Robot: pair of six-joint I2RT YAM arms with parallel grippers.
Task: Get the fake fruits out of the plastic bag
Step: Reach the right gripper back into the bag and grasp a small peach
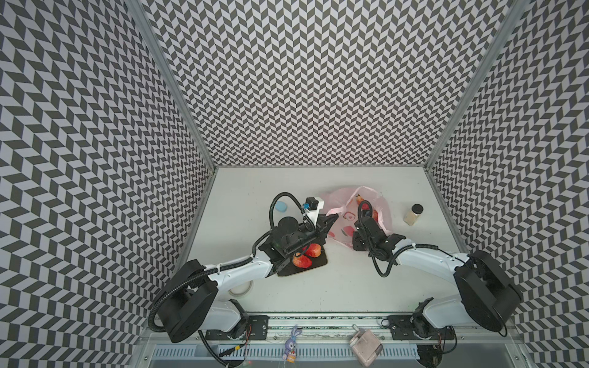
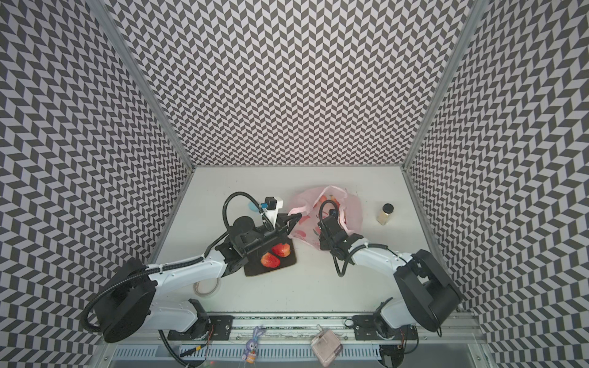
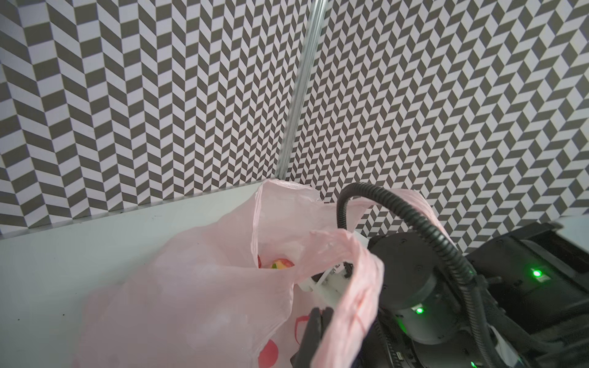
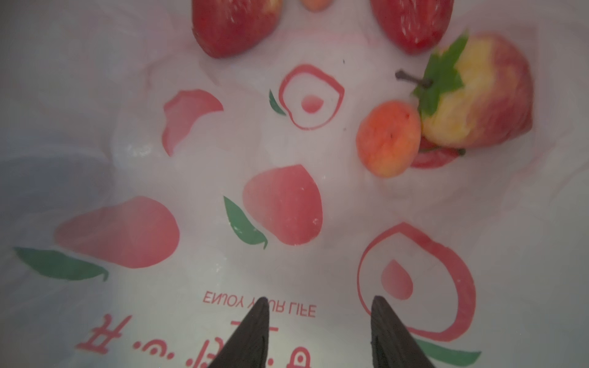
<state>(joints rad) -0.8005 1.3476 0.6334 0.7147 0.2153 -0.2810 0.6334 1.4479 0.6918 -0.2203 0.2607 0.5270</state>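
My left gripper (image 3: 319, 313) is pressed together on a fold of the thin, translucent pale-pink plastic bag (image 3: 191, 286), pinching the rim by a loop handle so the mouth stands lifted and open. My right gripper (image 4: 322, 302) is down inside that mouth. Its two dark fingers (image 4: 258, 321) stand spread with nothing between them, only the printed bag floor beneath. Ahead of them lie the fake fruits left inside: a small round orange-peach ball (image 4: 387, 138) touching a larger red-and-yellow fruit with a green leafy cap (image 4: 484, 95), a red one mostly hidden under both, and two glossy red fruits (image 4: 236, 25) farther in, cut off by the frame. Two more red-and-yellow fruits (image 2: 270, 259) lie out on the square dark plate (image 2: 258, 270), just beside the bag. I judge the step in hand to be reaching for the next fruit, and the ball looks easiest. I would turn the wrist until the ball sits centred between the fingers, go in low without scooping film, then close gently, since a smooth round thing may squirt sideways. The left pinch should hold its height so the mouth does not sag, and the lift should go straight out through the opening.
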